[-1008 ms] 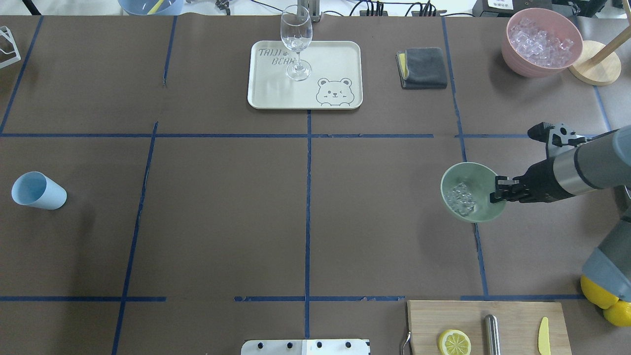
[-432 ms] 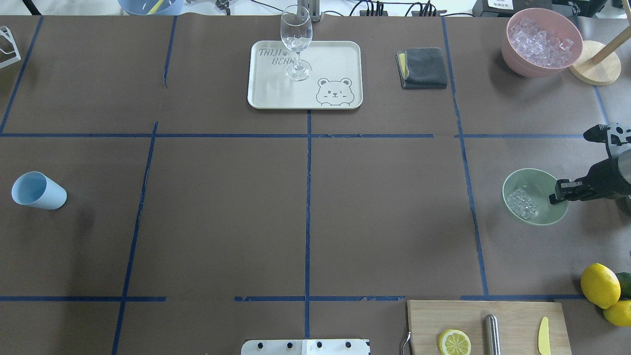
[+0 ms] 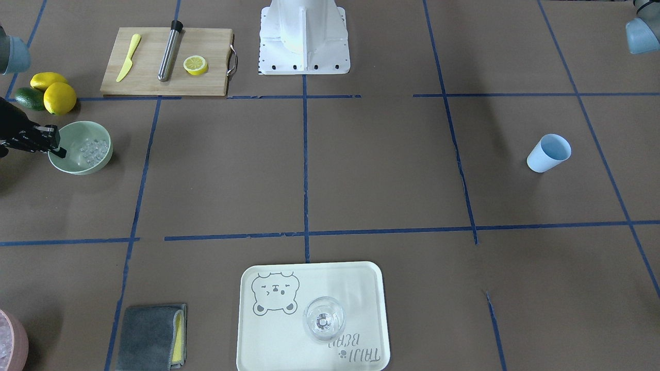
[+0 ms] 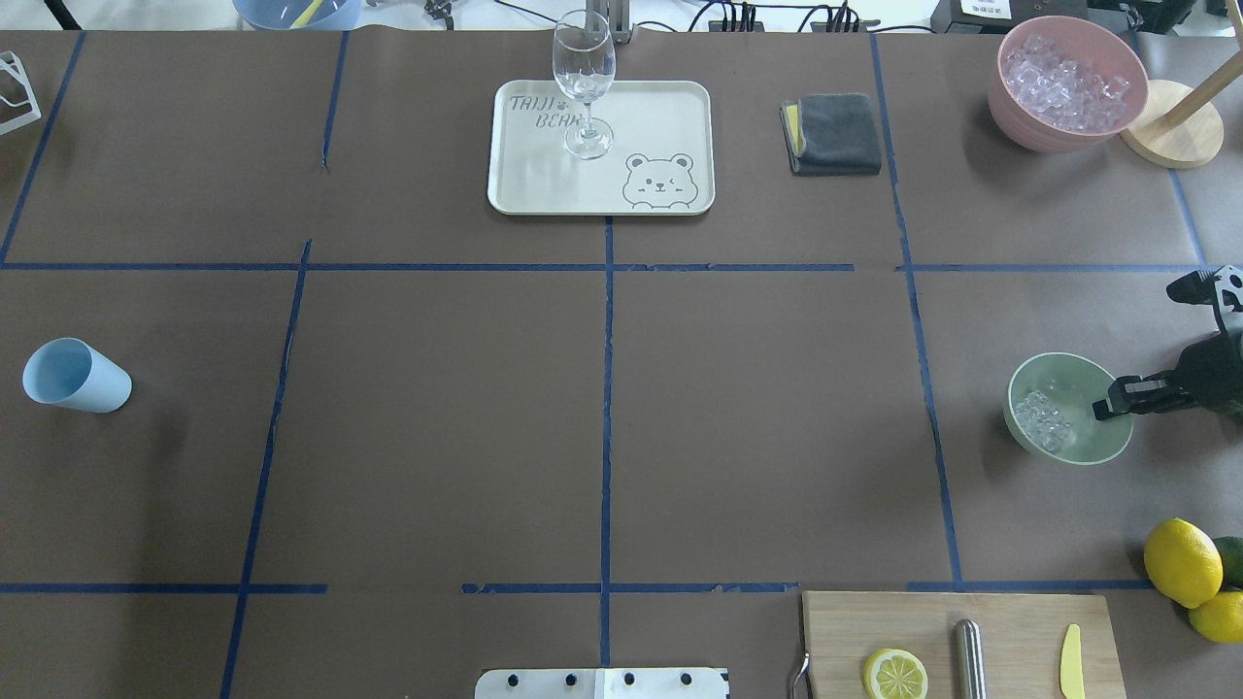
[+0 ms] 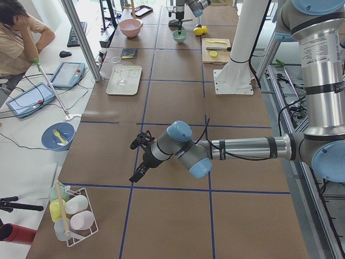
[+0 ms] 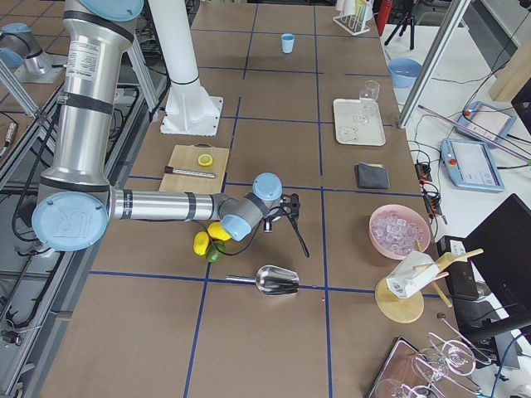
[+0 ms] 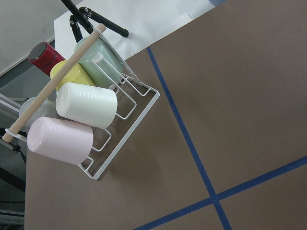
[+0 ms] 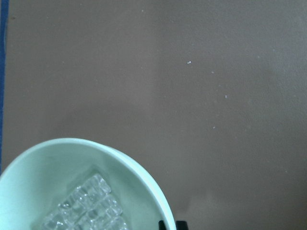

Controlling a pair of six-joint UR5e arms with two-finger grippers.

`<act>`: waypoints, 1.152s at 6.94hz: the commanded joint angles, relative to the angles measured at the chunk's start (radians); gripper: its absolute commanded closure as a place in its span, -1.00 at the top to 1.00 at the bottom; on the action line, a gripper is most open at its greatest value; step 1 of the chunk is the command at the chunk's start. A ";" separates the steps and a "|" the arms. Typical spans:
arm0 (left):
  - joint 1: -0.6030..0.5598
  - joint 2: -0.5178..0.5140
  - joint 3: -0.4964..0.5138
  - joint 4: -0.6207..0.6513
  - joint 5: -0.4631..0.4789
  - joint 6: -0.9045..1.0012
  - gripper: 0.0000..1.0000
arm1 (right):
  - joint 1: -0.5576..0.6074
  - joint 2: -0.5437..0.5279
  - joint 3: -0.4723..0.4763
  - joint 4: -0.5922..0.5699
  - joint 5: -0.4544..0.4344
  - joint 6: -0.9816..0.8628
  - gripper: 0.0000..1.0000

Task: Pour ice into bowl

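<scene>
Clear ice (image 4: 1041,421) heaped low in the mint-green bowl (image 4: 1068,374), near the table's right edge, just beyond the lemons (image 4: 1181,561). Clamped on the bowl's rim by the right gripper (image 4: 1105,409). Left gripper (image 5: 135,175) hovering over bare table; open or closed, cannot tell.

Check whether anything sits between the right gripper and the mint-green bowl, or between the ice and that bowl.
Nothing visible does. The right gripper grips the bowl at its rim, and the ice lies inside it.
</scene>
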 commanded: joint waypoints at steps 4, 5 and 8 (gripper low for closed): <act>0.000 0.014 0.000 -0.020 0.000 0.000 1.00 | 0.024 0.003 0.011 0.015 0.025 -0.006 1.00; 0.000 0.014 0.000 -0.020 0.000 0.000 1.00 | 0.123 0.006 0.017 0.006 0.114 -0.012 1.00; 0.001 0.014 0.006 -0.020 -0.111 0.000 1.00 | 0.271 -0.011 0.017 -0.002 0.177 -0.032 1.00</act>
